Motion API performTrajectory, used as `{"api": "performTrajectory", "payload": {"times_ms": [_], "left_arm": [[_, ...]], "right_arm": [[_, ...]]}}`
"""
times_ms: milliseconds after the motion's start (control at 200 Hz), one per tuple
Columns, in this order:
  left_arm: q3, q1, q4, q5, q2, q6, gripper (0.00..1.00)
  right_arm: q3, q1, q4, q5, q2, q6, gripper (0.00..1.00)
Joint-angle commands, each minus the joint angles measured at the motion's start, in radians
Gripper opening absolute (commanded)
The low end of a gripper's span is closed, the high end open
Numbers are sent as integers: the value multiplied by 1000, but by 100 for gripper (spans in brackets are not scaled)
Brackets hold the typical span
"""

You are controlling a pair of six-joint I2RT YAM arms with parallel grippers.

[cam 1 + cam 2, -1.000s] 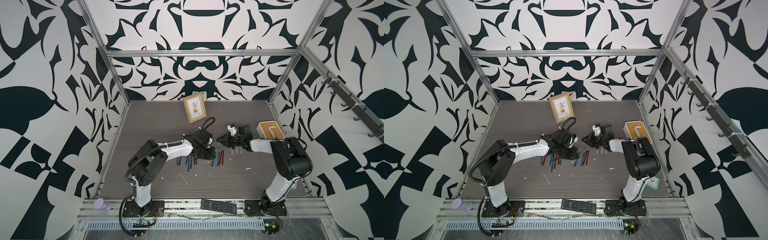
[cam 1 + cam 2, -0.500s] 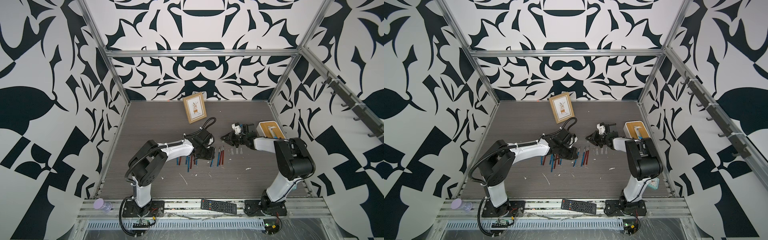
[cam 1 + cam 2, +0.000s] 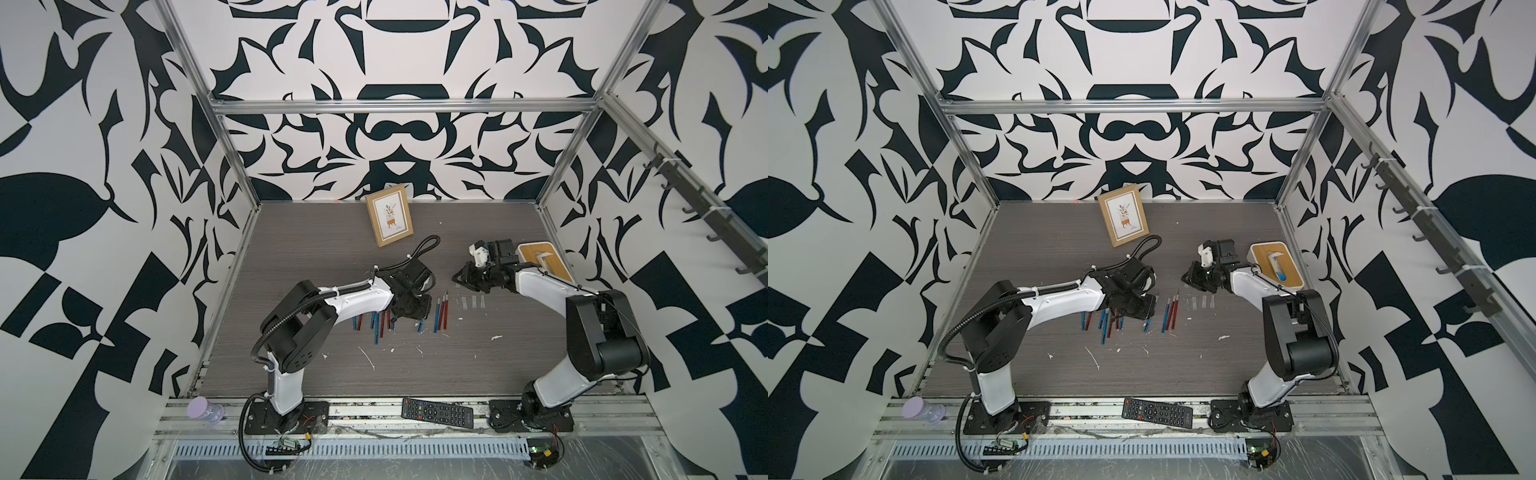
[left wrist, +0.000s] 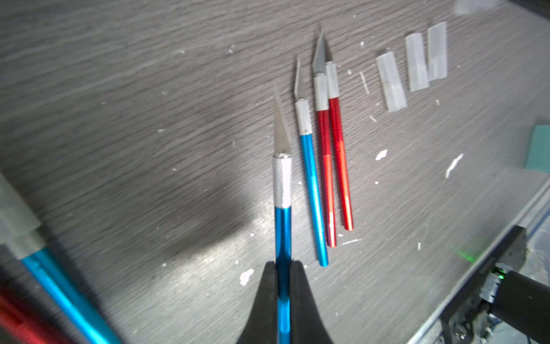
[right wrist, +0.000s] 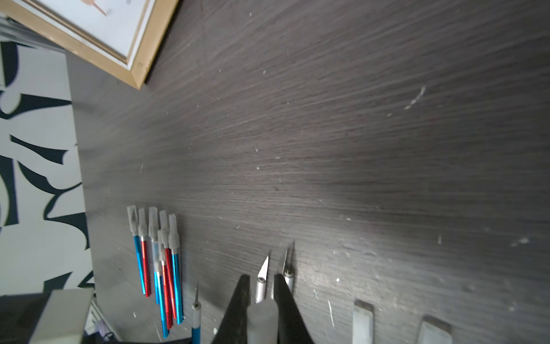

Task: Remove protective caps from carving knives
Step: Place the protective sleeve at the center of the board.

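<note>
L pincer (image 4: pixel 282 263) is shut tight on the blue knife (image 4: pixel 282 208), low on its handle; blade is bare, pointing away from the tips. R pincer (image 5: pixel 261 276) is shut on one cap (image 5: pixel 262 320), tucked between its jaws. Three other caps (image 4: pixel 416 61) lie on the desk (image 4: pixel 119 119) close by R pincer. To do it well: R goes low, opens just beside those caps, no drop from high. L lays its knife next to the bare knives (image 4: pixel 309 178) just beside it, w/o bumping them. Capped knives (image 5: pixel 160 253) wait off to L pincer's side.
</note>
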Motion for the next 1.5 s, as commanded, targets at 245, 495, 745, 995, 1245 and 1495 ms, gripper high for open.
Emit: {"api": "performTrajectory", "payload": {"times_ms": [245,495,745,995,1245,1495], "left_arm": [[34,-2,-22,-10,34,-7,0],[46,-2,-26,-4,46,-2,0],[50,-2,-27,-5,49,-1,0],[50,-2,-31,-7,49,-1,0],[50,-1,-32,-7,49,-2,0],[50,-1,-39,-12,45,-2,0]], "right_arm": [[-7,71,-115,133,-21,-32,18],[13,96,-178,207,-5,-41,18],[30,108,-210,236,18,-55,19],[46,119,-231,266,33,-65,20],[47,119,-230,263,41,-69,20],[64,119,-231,264,27,-72,21]]}}
